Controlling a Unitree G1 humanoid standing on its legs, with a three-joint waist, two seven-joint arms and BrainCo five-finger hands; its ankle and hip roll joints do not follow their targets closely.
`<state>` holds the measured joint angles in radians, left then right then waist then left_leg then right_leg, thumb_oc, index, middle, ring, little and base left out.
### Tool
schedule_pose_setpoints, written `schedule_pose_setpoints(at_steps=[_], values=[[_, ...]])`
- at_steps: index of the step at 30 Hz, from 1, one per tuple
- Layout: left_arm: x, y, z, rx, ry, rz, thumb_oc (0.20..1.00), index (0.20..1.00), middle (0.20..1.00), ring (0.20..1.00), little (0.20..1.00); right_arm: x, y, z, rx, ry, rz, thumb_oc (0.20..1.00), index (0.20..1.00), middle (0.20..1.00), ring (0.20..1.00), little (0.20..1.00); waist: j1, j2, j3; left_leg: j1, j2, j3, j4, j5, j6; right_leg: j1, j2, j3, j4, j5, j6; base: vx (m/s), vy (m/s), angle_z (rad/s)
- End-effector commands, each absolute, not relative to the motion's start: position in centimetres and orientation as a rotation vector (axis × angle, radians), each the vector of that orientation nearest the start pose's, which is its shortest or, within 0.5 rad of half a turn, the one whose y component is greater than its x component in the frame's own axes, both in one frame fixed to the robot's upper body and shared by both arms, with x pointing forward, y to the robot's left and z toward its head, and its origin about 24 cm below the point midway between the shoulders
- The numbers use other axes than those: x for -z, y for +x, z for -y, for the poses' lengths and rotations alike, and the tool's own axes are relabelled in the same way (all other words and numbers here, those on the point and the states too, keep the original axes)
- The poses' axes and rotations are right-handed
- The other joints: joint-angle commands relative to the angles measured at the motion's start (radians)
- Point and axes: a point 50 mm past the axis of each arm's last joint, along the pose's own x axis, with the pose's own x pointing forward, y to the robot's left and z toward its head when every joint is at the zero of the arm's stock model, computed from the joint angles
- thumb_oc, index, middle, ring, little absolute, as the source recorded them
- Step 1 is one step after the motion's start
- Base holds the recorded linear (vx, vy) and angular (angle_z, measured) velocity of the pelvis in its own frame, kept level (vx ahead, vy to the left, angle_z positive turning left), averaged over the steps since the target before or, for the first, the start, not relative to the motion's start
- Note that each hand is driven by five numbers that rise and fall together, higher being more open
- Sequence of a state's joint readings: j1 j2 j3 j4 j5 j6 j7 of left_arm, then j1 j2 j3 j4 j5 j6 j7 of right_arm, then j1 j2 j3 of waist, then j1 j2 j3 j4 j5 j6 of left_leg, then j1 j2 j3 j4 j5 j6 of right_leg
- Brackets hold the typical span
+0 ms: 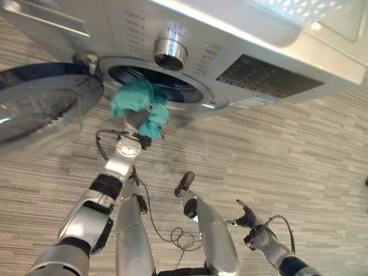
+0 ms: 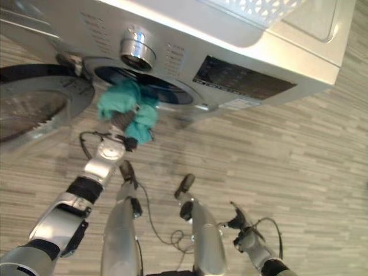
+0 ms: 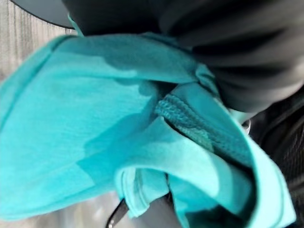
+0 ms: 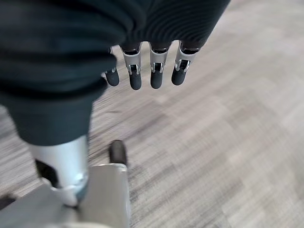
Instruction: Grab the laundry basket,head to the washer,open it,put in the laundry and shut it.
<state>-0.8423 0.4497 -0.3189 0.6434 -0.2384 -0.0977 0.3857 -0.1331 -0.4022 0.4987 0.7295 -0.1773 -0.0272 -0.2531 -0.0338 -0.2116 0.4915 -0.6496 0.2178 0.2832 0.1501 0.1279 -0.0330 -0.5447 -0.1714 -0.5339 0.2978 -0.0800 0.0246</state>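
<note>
The washer [image 1: 241,52] stood with its door [image 1: 40,109] swung open, the laundry basket [image 1: 299,11] on top. At the drum mouth, the left hand [image 1: 137,119] was closed around a teal garment [image 1: 135,98]. The right hand [image 1: 248,217] hung beside the washer, fingers relaxed, empty. Loading looked underway; shutting the door remained.

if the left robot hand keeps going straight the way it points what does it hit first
Probably nothing solid: the left robot hand, shut on the teal cloth, points at the washer's open drum mouth. The door is swung aside. Depth is unclear, so the cloth might brush the opening's lower rim first.
</note>
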Motion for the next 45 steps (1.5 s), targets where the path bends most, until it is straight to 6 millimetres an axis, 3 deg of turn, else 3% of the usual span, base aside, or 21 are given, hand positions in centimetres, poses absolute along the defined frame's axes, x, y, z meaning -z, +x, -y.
schedule_pose_setpoints(at_steps=[1, 3, 4, 7, 17, 19, 20, 22, 23, 24, 26, 28, 30, 31, 32, 33, 36, 37, 39, 42, 45], values=[[-22.6, 38.7, -17.6, -0.206, 0.172, 0.507, 0.200, 0.200, 0.200, 0.200, 0.200, 9.2, 19.9, 21.2, -0.123, -0.655, -0.594, 1.000, 1.000, 1.000, 1.000, 1.000, -0.025, -0.010, -0.015, -0.149, -0.014, -0.016, 0.048, 0.000, -0.023, 0.013, 0.034, 0.039, 0.065, -0.097, 0.024, -0.05, -0.030, -0.02], [-25.9, 39.0, -17.6, -0.214, 0.156, 0.582, 0.200, 0.200, 0.200, 0.200, 0.200, 8.6, 20.5, 21.2, -0.129, -0.660, -0.550, 1.000, 1.000, 1.000, 1.000, 1.000, -0.046, -0.021, -0.021, -0.201, -0.005, -0.022, 0.065, -0.004, -0.024, -0.042, 0.034, 0.040, 0.083, -0.099, 0.026, -0.02, -0.014, -0.01], [-29.2, 38.7, -18.4, -0.248, 0.157, 0.673, 0.200, 0.200, 0.200, 0.200, 0.200, 7.8, 21.1, 21.1, -0.126, -0.663, -0.506, 1.000, 1.000, 1.000, 1.000, 1.000, -0.061, -0.026, -0.022, -0.238, 0.001, -0.026, 0.067, -0.002, -0.025, -0.078, 0.031, 0.041, 0.085, -0.090, 0.034, -0.05, -0.027, -0.02], [-33.1, 38.1, -18.1, -0.252, 0.050, 0.774, 0.200, 0.200, 0.200, 0.200, 0.200, 7.3, 21.8, 21.1, -0.103, -0.648, -0.474, 1.000, 1.000, 1.000, 1.000, 1.000, -0.086, -0.024, -0.026, -0.300, 0.009, -0.039, 0.078, -0.003, -0.025, -0.139, 0.030, 0.046, 0.098, -0.085, 0.040, -0.01, -0.017, -0.08], [-40.7, 36.1, -14.8, -0.185, -0.150, 0.965, 0.200, 0.200, 0.200, 0.200, 0.200, 4.8, 23.4, 21.9, -0.051, -0.629, -0.368, 1.000, 1.000, 1.000, 1.000, 1.000, -0.143, -0.013, -0.047, -0.373, 0.009, -0.038, 0.090, -0.020, -0.023, -0.233, 0.034, 0.087, 0.103, -0.092, 0.035, 0.01, 0.011, -0.04], [-44.2, 35.1, -15.6, -0.201, -0.237, 1.001, 0.200, 0.200, 0.200, 0.200, 0.200, 3.5, 24.2, 22.5, -0.042, -0.635, -0.314, 1.000, 1.000, 1.000, 1.000, 1.000, -0.167, -0.020, -0.062, -0.386, 0.017, -0.033, 0.092, -0.023, -0.027, -0.248, 0.038, 0.099, 0.095, -0.082, 0.038, 0.01, 0.006, -0.10], [-47.5, 33.5, -17.5, -0.199, -0.362, 1.045, 0.200, 0.200, 0.200, 0.200, 0.200, 1.3, 25.2, 22.8, -0.024, -0.633, -0.217, 1.000, 1.000, 1.000, 1.000, 1.000, -0.183, -0.023, -0.074, -0.405, 0.020, -0.030, 0.094, -0.024, -0.030, -0.261, 0.045, 0.106, 0.080, -0.071, 0.042, 0.03, -0.011, -0.14], [-49.0, 32.7, -18.2, -0.181, -0.425, 1.061, 0.200, 0.200, 0.200, 0.200, 0.200, 0.0, 25.5, 22.9, -0.018, -0.632, -0.168, 1.000, 1.000, 1.000, 1.000, 1.000, -0.189, -0.017, -0.080, -0.415, 0.020, -0.027, 0.092, -0.023, -0.031, -0.263, 0.052, 0.110, 0.060, -0.065, 0.046, 0.05, -0.007, -0.18], [-50.3, 31.8, -18.3, -0.179, -0.296, 1.086, 1.000, 1.000, 1.000, 1.000, 1.000, -1.3, 25.6, 23.1, -0.007, -0.625, -0.118, 1.000, 1.000, 1.000, 1.000, 1.000, -0.187, 0.000, -0.094, -0.419, 0.015, -0.029, 0.089, -0.023, -0.036, -0.254, 0.062, 0.116, 0.026, -0.063, 0.050, 0.05, -0.013, -0.18], [-50.5, 31.8, -18.2, -0.178, -0.292, 1.086, 1.000, 1.000, 1.000, 1.000, 1.000, -1.3, 25.5, 23.0, -0.007, -0.622, -0.117, 1.000, 1.000, 1.000, 1.000, 1.000, -0.186, -0.001, -0.093, -0.420, 0.015, -0.028, 0.088, -0.019, -0.034, -0.253, 0.064, 0.114, 0.021, -0.059, 0.048, 0.05, -0.024, -0.22], [-49.2, 33.7, -18.8, -0.266, 0.113, 0.963, 1.000, 1.000, 1.000, 1.000, 1.000, -1.5, 25.3, 23.5, -0.029, -0.662, -0.127, 1.000, 1.000, 1.000, 1.000, 1.000, -0.173, 0.021, -0.105, -0.412, 0.011, -0.029, 0.082, -0.016, -0.035, -0.232, 0.069, 0.118, -0.007, -0.057, 0.049, 0.02, 0.007, -0.19], [-49.3, 33.7, -19.0, -0.363, 0.493, 0.937, 1.000, 1.000, 1.000, 1.000, 1.000, -1.4, 25.5, 23.8, -0.046, -0.704, -0.141, 1.000, 1.000, 1.000, 1.000, 1.000, -0.153, 0.037, -0.109, -0.392, 0.003, -0.028, 0.067, -0.015, -0.032, -0.212, 0.074, 0.120, -0.023, -0.057, 0.047, 0.02, 0.024, -0.07], [-47.6, 35.2, -18.0, -0.416, 0.752, 0.867, 1.000, 1.000, 1.000, 1.000, 1.000, -1.7, 26.4, 23.0, -0.072, -0.717, -0.118, 1.000, 1.000, 1.000, 1.000, 1.000, -0.133, 0.044, -0.107, -0.367, -0.011, -0.029, 0.054, -0.011, -0.029, -0.187, 0.081, 0.119, -0.042, -0.062, 0.039, 0.03, -0.002, -0.05], [-47.6, 35.2, -17.9, -0.418, 0.758, 0.867, 1.000, 1.000, 1.000, 1.000, 1.000, -1.7, 26.4, 22.9, -0.072, -0.715, -0.118, 1.000, 1.000, 1.000, 1.000, 1.000, -0.133, 0.042, -0.106, -0.365, -0.011, -0.029, 0.053, -0.010, -0.029, -0.184, 0.081, 0.119, -0.044, -0.062, 0.039, 0.00, 0.000, 0.00], [-46.9, 35.9, -17.8, -0.477, 0.920, 0.812, 1.000, 1.000, 1.000, 1.000, 1.000, -1.8, 26.7, 22.7, -0.082, -0.715, -0.112, 1.000, 1.000, 1.000, 1.000, 1.000, -0.130, 0.043, -0.104, -0.354, -0.013, -0.028, 0.046, -0.010, -0.029, -0.173, 0.082, 0.119, -0.051, -0.062, 0.039, 0.02, 0.002, 0.06], [-43.8, 38.0, -18.7, -0.510, 1.147, 0.650, 1.000, 1.000, 1.000, 1.000, 1.000, -1.3, 26.6, 22.3, -0.108, -0.718, -0.126, 1.000, 1.000, 1.000, 1.000, 1.000, -0.130, 0.035, -0.097, -0.338, -0.013, -0.029, 0.041, -0.011, -0.030, -0.162, 0.086, 0.118, -0.051, -0.066, 0.037, 0.01, 0.004, 0.10], [-42.2, 38.9, -19.1, -0.515, 1.253, 0.558, 1.000, 1.000, 1.000, 1.000, 1.000, -0.8, 26.5, 22.1, -0.121, -0.724, -0.141, 1.000, 1.000, 1.000, 1.000, 1.000, -0.132, 0.030, -0.098, -0.328, -0.014, -0.026, 0.035, -0.008, -0.029, -0.156, 0.089, 0.121, -0.055, -0.062, 0.036, 0.01, 0.015, 0.08], [-40.1, 40.0, -19.4, -0.516, 1.420, 0.435, 1.000, 1.000, 1.000, 1.000, 1.000, 0.4, 25.9, 22.2, -0.144, -0.743, -0.196, 1.000, 1.000, 1.000, 1.000, 1.000, -0.136, 0.021, -0.100, -0.312, -0.012, -0.023, 0.030, -0.009, -0.029, -0.145, 0.094, 0.123, -0.060, -0.060, 0.035, 0.01, 0.008, 0.11], [-38.8, 40.6, -19.2, -0.497, 1.490, 0.371, 1.000, 1.000, 1.000, 1.000, 1.000, 1.7, 25.3, 22.3, -0.163, -0.743, -0.252, 1.000, 1.000, 1.000, 1.000, 1.000, -0.137, 0.014, -0.104, -0.298, -0.013, -0.022, 0.030, -0.010, -0.031, -0.130, 0.098, 0.125, -0.069, -0.058, 0.034, 0.00, 0.006, 0.09], [-37.6, 41.0, -18.5, -0.457, 1.515, 0.350, 1.000, 1.000, 1.000, 1.000, 1.000, 2.9, 24.7, 22.3, -0.174, -0.736, -0.312, 1.000, 1.000, 1.000, 1.000, 1.000, -0.130, 0.011, -0.111, -0.286, -0.014, -0.024, 0.034, -0.012, -0.033, -0.110, 0.102, 0.126, -0.078, -0.055, 0.034, 0.00, -0.002, 0.01], [-34.3, 41.7, -17.2, -0.316, 1.399, 0.359, 1.000, 1.000, 1.000, 1.000, 1.000, 5.2, 23.2, 22.5, -0.195, -0.727, -0.437, 1.000, 1.000, 1.000, 1.000, 1.000, -0.109, 0.012, -0.123, -0.242, -0.018, -0.020, 0.030, -0.008, -0.040, -0.062, 0.112, 0.130, -0.106, -0.050, 0.032, 0.00, -0.014, -0.03]])
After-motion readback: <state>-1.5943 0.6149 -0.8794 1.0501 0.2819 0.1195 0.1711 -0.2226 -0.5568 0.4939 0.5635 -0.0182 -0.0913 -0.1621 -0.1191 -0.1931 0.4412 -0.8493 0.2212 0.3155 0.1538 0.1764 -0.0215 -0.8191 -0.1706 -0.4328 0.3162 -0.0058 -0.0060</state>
